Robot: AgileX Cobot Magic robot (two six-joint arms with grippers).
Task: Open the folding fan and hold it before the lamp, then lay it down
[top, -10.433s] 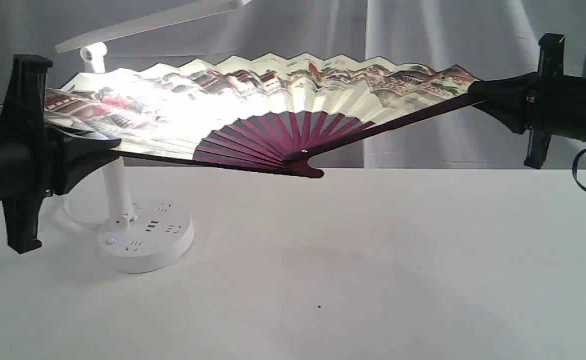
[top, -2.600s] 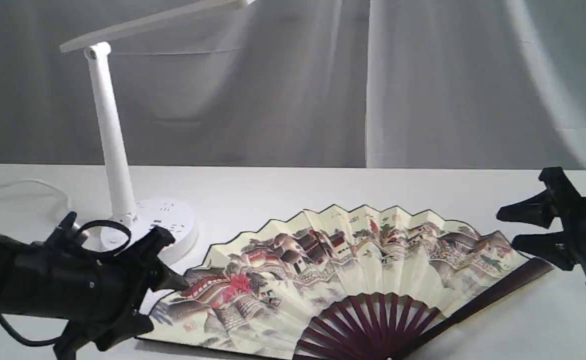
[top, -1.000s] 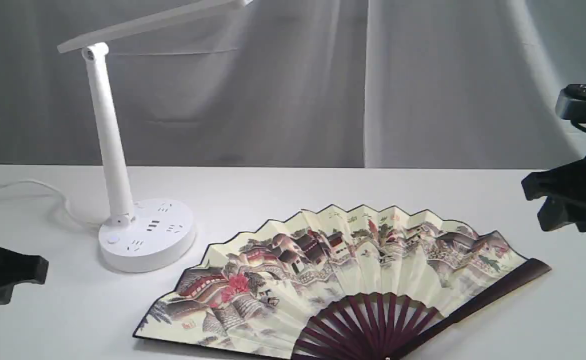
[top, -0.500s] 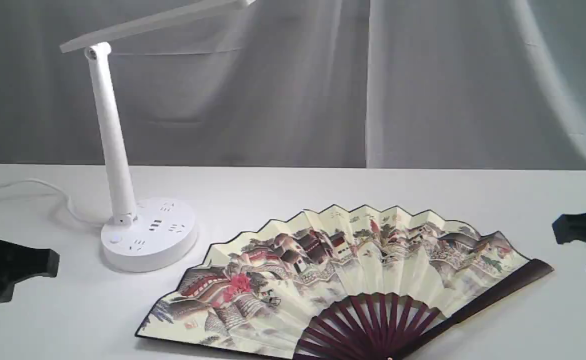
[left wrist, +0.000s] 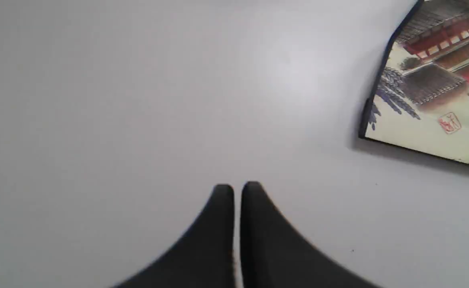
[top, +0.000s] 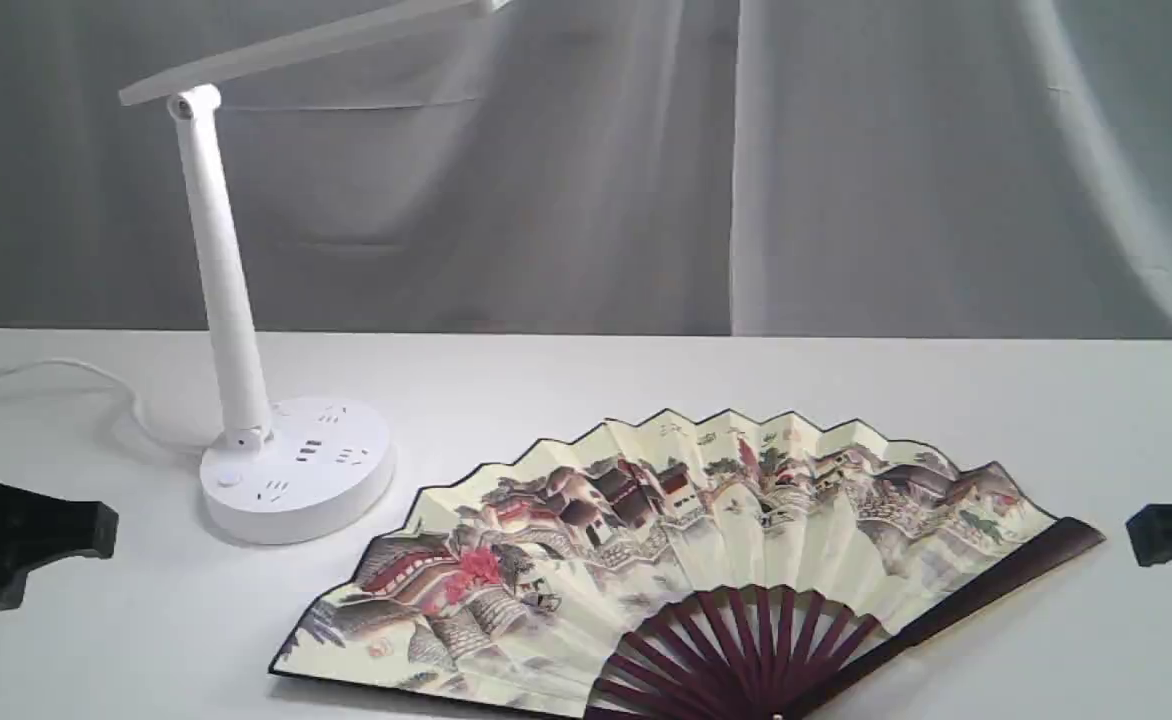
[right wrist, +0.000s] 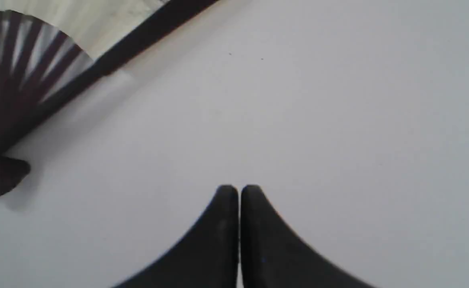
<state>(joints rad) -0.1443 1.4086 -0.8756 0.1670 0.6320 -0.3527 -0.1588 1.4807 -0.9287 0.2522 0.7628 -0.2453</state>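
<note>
The folding fan (top: 726,520) lies wide open and flat on the tabletop (top: 646,370), near the lamp (top: 216,250). The left fingers (left wrist: 222,224) and right fingers (right wrist: 224,224) are squeezed together, holding nothing, off to each side. The job looks done, so the arms need only rest.

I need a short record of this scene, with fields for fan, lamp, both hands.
fan: cream pleated paper folding fan with maroon ribs, spread open, flat on the white table
lamp: white desk lamp with round socket base, upright, apart from the fan
left hand: shut, empty, off the fan
right hand: shut, empty, off the fan
task state: fan laid down
</note>
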